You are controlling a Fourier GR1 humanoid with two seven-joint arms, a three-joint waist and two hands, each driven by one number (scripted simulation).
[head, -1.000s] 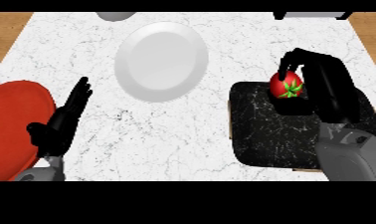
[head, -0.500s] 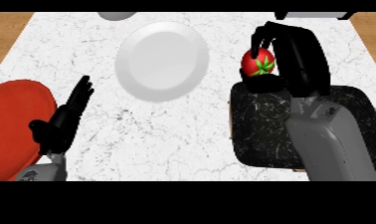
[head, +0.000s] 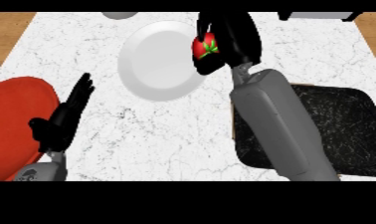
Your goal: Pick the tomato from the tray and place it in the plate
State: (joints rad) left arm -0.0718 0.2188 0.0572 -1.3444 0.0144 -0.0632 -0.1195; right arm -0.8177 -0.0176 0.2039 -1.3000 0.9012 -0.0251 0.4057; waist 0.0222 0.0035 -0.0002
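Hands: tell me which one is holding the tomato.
The right hand, up by the white plate's right rim, curls round the tomato. The left hand rests open, holding nothing.

White marble counter top (head: 183,133) with fine grey veining, wood surface (head: 15,24) showing past its left and right far corners (floor or cabinet, can't tell), even flat light, grey object (head: 117,15) cut off at far edge
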